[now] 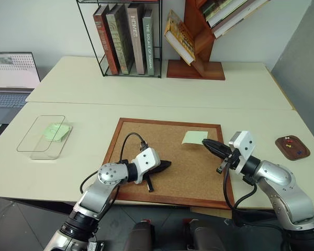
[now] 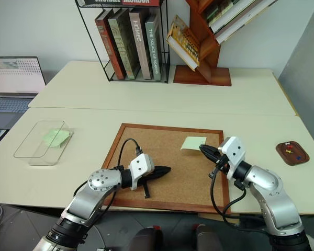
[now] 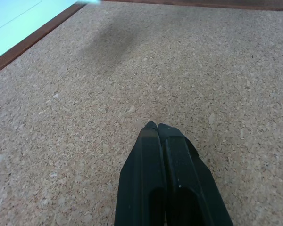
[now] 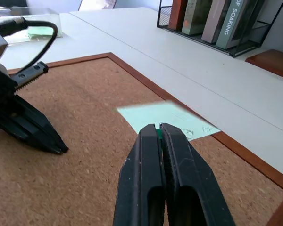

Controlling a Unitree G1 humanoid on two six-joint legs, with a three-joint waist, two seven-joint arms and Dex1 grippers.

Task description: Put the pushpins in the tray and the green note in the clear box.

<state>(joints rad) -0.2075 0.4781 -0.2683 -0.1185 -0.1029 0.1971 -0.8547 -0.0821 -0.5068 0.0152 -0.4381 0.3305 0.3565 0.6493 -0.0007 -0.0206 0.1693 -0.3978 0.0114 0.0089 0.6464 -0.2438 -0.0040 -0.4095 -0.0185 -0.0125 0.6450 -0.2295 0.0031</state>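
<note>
The green note [image 1: 193,137] hangs just over the upper right part of the cork board [image 1: 157,138]. My right gripper [image 1: 204,141] is shut on its near corner. In the right wrist view the note [image 4: 167,115] spreads out from the pinched fingertips [image 4: 148,136]. Over the board's lower left, my left gripper [image 1: 169,164] is shut and holds nothing. The small reddish-brown tray [image 1: 280,142] sits at the table's right edge with several pushpins [image 1: 290,144] in it. The clear box [image 1: 30,137] stands at the left with another pale green note [image 1: 56,132] inside.
An open laptop [image 1: 10,76] stands at the far left. At the back are a wire rack of books [image 1: 128,39] and a slanted wooden bookshelf [image 1: 199,39]. Cables loop from both wrists over the board's near edge.
</note>
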